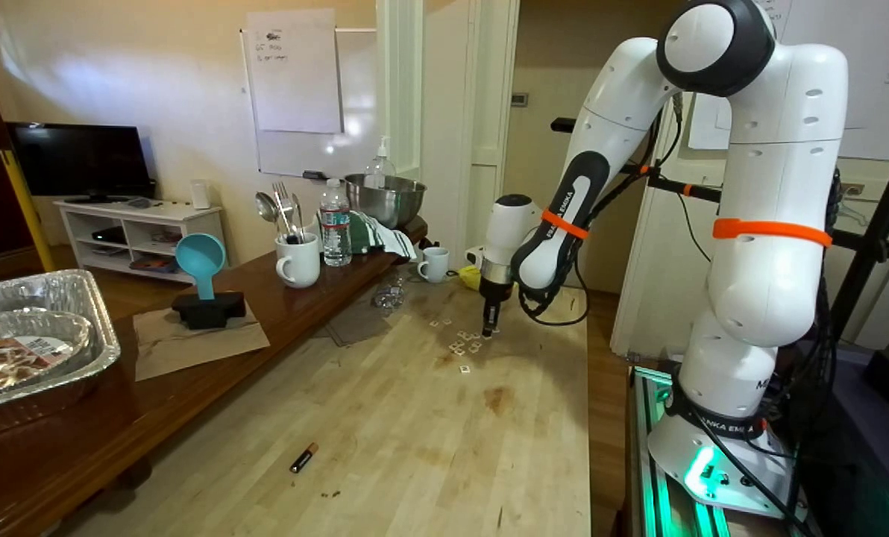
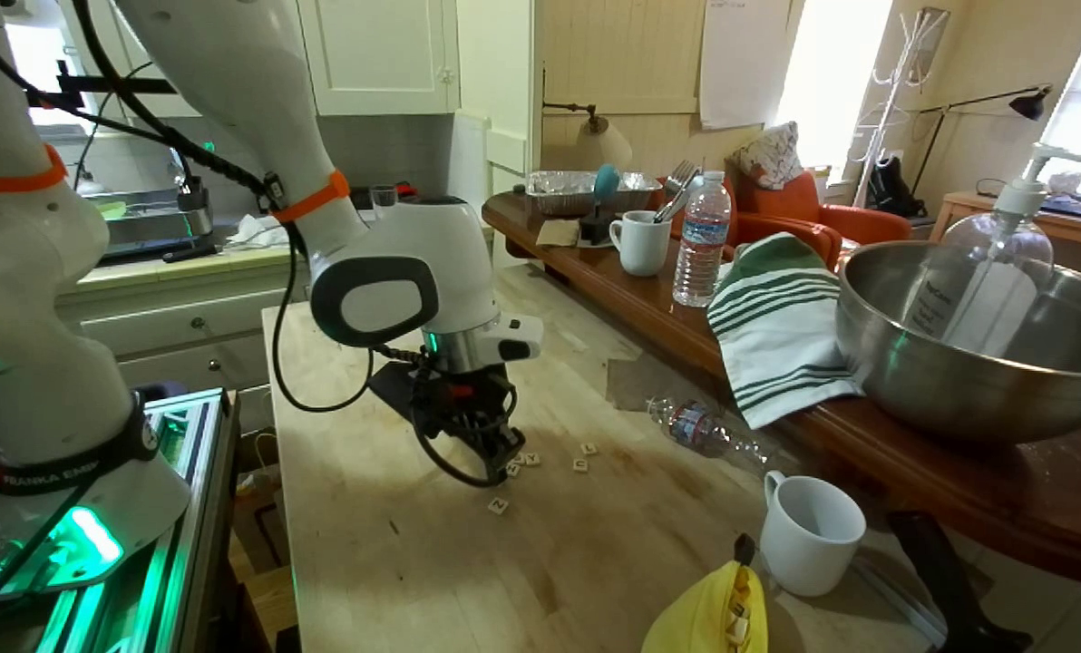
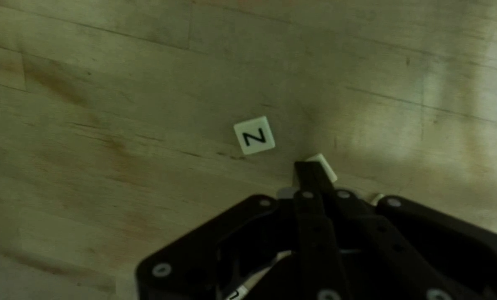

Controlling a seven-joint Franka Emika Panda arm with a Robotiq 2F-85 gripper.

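Claw (image 3: pixel 312 168), one, black: fingers pressed together and pointing down, tips low over the pale wooden counter (image 1: pixel 429 440).
Nearest tile (image 3: pixel 324 163), pale: at the fingertips, partly covered by them in the wrist view; that view is dark there, so whether the two touch cannot be told.
Lone tile (image 3: pixel 254 135), square, face up, bearing a black zigzag letter: on the counter, near the fingertips, apart from the others.
Loose tiles (image 2: pixel 580 465), several, small and pale: strewn on the counter near the claw in both exterior views.
Battery (image 1: pixel 303 458), one, black and copper: lying on the counter, well apart from the claw.
Clear bottle (image 2: pixel 704 428), labelled: on its side on the counter, just beside the dark wooden ledge (image 1: pixel 146 406).
White mug (image 2: pixel 813 544): upright on the counter; yellow pouch (image 2: pixel 699 617) just beside it, partly out of frame in an exterior view.
On the ledge: cutlery mug (image 1: pixel 301 262), white, metal utensils (image 1: pixel 266 207) standing in it; water bottle (image 1: pixel 335 245), upright, just beside it; striped towel (image 2: pixel 776 336), green and white, draped over the edge; steel bowl (image 2: pixel 967 390), with a pump bottle (image 2: pixel 980 299) in it; blue scoop (image 1: pixel 200 257), upright in a black stand (image 1: pixel 207 312) on brown paper (image 1: pixel 198 352); foil trays (image 1: pixel 95 321), two, the smaller set inside the larger.
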